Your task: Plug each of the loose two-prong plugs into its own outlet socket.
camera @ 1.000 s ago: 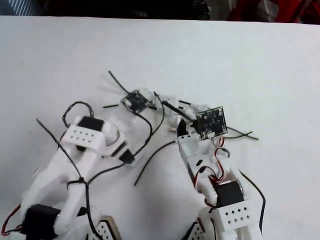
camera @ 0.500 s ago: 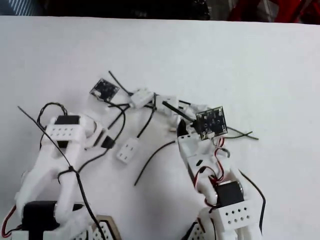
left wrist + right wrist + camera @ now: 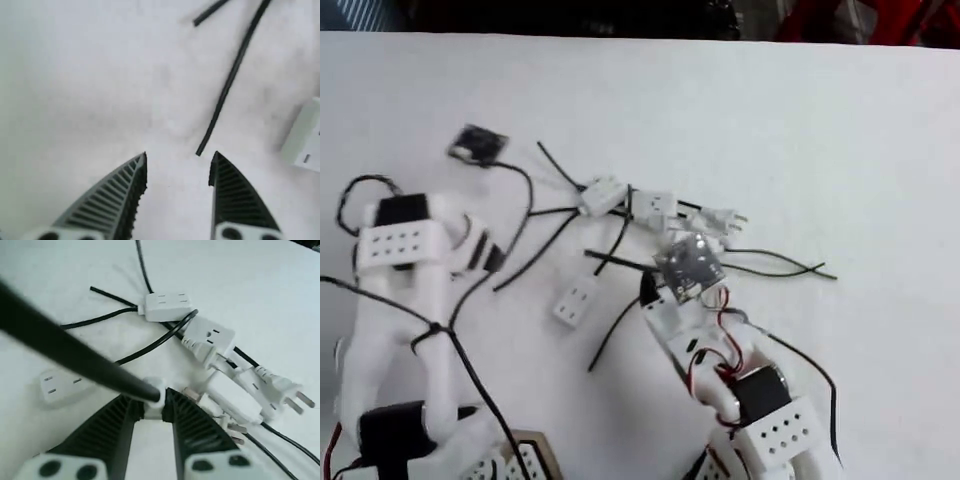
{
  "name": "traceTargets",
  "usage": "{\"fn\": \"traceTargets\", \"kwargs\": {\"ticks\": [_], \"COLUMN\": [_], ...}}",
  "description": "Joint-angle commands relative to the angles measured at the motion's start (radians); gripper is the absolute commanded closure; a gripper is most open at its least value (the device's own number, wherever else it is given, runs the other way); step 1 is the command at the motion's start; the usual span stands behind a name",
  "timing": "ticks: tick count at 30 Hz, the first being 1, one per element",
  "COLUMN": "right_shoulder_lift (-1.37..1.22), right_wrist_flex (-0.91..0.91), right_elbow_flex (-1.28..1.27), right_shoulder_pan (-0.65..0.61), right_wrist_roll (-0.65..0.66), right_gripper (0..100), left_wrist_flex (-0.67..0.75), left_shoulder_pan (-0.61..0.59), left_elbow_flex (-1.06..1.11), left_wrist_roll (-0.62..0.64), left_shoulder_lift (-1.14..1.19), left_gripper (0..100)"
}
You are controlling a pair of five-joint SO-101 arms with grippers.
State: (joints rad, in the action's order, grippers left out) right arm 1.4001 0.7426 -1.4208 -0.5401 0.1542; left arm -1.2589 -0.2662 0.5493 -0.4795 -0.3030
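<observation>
My right gripper (image 3: 152, 402) is shut on a small white plug (image 3: 153, 391) whose black cord (image 3: 60, 350) runs away from it. Just beyond lie three white sockets (image 3: 165, 306) (image 3: 215, 335) and three loose two-prong plugs (image 3: 272, 387) (image 3: 232, 397). A fourth socket (image 3: 62, 385) lies apart, closer to the left arm. In the high view the right gripper (image 3: 650, 288) sits just in front of this cluster (image 3: 655, 205). My left gripper (image 3: 177, 165) is open over bare table, with a black cord end (image 3: 201, 149) at its fingertips; it is at the table's left (image 3: 488, 262).
Black cords (image 3: 760, 262) trail across the middle of the white table (image 3: 840, 130). The apart socket (image 3: 577, 298) lies between the two arms. The far and right parts of the table offer free room.
The left arm has swung left, away from the sockets, uncovering the socket between the arms. The right arm has pulled back and to the left, away from the cluster.
</observation>
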Motion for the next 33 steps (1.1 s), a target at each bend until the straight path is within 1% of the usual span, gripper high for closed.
{"fn": "traceTargets", "kwargs": {"ticks": [1, 5, 8, 9, 12, 15, 18, 21, 26, 28, 30, 33], "right_shoulder_lift": [0.001, 0.001, -0.021, -0.048, -0.191, -0.372, -0.524, -0.611, -0.662, -0.682, -0.711, -0.760], "right_wrist_flex": [0.031, 0.024, 0.030, 0.030, 0.024, 0.022, -0.001, -0.028, -0.033, -0.039, -0.062, -0.090], "right_elbow_flex": [0.060, 0.069, 0.109, 0.129, 0.207, 0.304, 0.384, 0.433, 0.466, 0.468, 0.466, 0.466], "right_shoulder_pan": [-0.093, -0.176, -0.196, -0.197, -0.197, -0.208, -0.225, -0.236, -0.265, -0.277, -0.291, -0.320], "right_wrist_roll": [0.009, 0.009, 0.008, 0.008, 0.005, 0.006, 0.006, 0.006, 0.008, 0.009, 0.009, 0.020], "right_gripper": [98.1, 98.1, 98.1, 98.1, 98.1, 98.1, 98.1, 98.1, 98.1, 98.1, 98.1, 98.1], "left_wrist_flex": [-0.031, -0.031, -0.029, -0.029, -0.029, -0.055, -0.095, -0.097, -0.095, -0.086, -0.028, 0.110], "left_shoulder_pan": [-0.133, -0.179, -0.200, -0.202, -0.197, -0.199, -0.197, -0.197, -0.200, -0.202, -0.202, -0.202], "left_elbow_flex": [-0.091, -0.086, -0.086, -0.086, -0.087, -0.086, -0.075, -0.032, 0.118, 0.204, 0.313, 0.500], "left_wrist_roll": [0.077, 0.078, 0.080, 0.080, 0.080, 0.080, 0.075, 0.075, 0.084, 0.114, 0.163, 0.215], "left_shoulder_lift": [-0.021, -0.021, -0.021, -0.021, -0.041, -0.128, -0.274, -0.432, -0.627, -0.684, -0.736, -0.808], "left_gripper": [80, 81, 81, 83, 92, 94, 97, 98, 98, 98, 98, 98]}}
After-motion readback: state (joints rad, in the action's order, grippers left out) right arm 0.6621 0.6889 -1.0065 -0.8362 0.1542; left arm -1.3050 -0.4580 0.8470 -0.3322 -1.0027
